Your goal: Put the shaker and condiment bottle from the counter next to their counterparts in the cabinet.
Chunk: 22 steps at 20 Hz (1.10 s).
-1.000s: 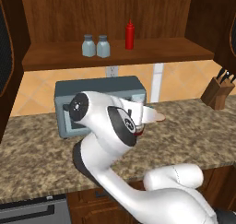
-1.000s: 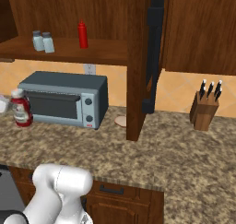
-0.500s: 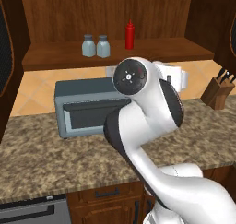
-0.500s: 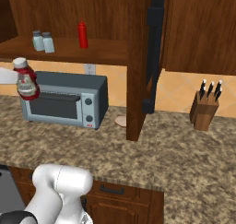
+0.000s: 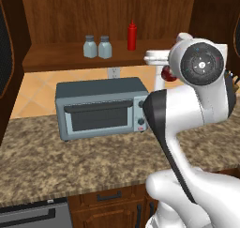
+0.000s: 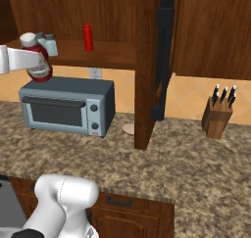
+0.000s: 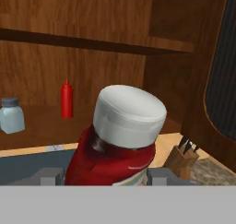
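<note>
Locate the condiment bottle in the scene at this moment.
The condiment bottle is held in the gripper, raised above the toaster oven at the left of the right base view, level with the cabinet shelf and in front of it.

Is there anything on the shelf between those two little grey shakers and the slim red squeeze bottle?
Nothing: in the left base view the cabinet shelf is bare between the two shakers and the red squeeze bottle.

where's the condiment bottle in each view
Left base view: condiment bottle at right of centre, mostly hidden behind the arm.
Right base view: upper left, held above the toaster oven.
Hand view: centre foreground, cap toward the camera.
Shared landmark: slim red squeeze bottle on the cabinet shelf.
</note>
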Tool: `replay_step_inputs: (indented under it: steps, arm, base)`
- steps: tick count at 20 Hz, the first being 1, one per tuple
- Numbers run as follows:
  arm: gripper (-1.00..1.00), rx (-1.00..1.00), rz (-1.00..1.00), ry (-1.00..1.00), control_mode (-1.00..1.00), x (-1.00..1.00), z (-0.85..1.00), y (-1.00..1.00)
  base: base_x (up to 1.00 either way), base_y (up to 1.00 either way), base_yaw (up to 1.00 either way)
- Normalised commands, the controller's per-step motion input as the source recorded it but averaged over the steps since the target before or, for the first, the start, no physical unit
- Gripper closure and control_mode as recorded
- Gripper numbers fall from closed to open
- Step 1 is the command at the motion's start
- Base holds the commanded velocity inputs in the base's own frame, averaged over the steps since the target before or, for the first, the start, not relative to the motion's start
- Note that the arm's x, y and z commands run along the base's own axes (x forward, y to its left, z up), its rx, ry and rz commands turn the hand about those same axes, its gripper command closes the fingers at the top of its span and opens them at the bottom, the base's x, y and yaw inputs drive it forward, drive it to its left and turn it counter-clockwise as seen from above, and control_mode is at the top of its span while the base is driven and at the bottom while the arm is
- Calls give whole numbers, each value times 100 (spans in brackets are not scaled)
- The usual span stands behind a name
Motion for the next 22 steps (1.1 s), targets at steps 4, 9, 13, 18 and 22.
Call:
replay_step_inputs:
  steps: [4, 9, 13, 18, 22]
  arm:
    - [100, 0, 25, -2, -100, 26, -16, -15]
    - [100, 1, 12, 11, -100, 56, -12, -16]
    - [100, 0, 15, 1, -100, 52, 31, -30]
    - [100, 0, 12, 1, -100, 69, 43, -14]
    - [100, -2, 13, 0, -100, 75, 8, -12]
  base:
    - [0, 0, 0]
    - [0, 0, 0]
    - [0, 0, 0]
    - [0, 0, 0]
    - [0, 0, 0]
